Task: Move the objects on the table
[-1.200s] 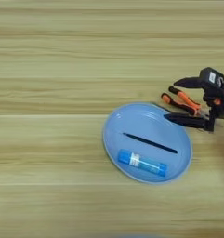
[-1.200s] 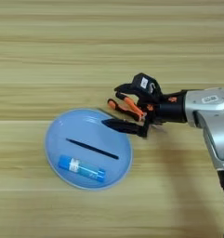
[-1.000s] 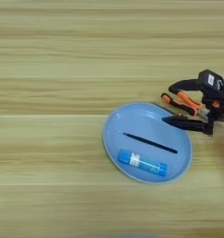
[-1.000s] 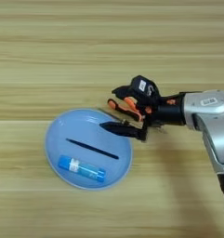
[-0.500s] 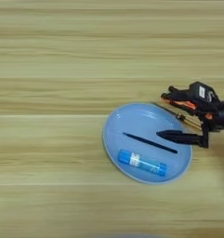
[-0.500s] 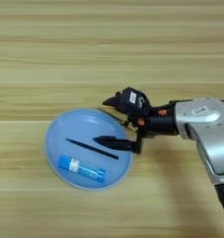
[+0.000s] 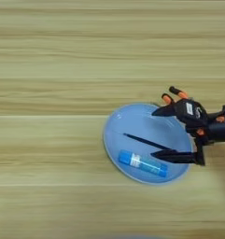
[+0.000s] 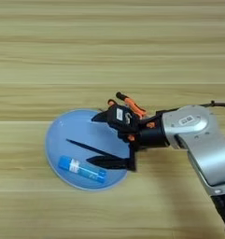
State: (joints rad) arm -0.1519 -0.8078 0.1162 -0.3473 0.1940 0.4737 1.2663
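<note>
A large light-blue oval plate (image 7: 122,124) lies right of centre on the wooden table (image 7: 48,70). In it, a thin black pen-like stick (image 7: 137,139) lies slanted, and a small blue tube with a white label (image 7: 143,163) lies just in front of it. My right gripper (image 7: 153,134) reaches in from the right over the plate's right half. It is open, with one black finger (image 8: 101,117) beyond the stick's right end and the other (image 8: 104,162) on the near side, close to the tube's right end. Nothing is held.
The orange handles of a pair of pliers stick out past the plate's far right rim. The silver forearm (image 8: 198,135) crosses the table's right side towards the lower right corner. Mostly bare wood (image 8: 48,51) surrounds the plate.
The gripper has moved left, from beside the plate's right rim to over the plate, and its fingers now straddle the stick's right end. Plate, stick and tube have not moved.
</note>
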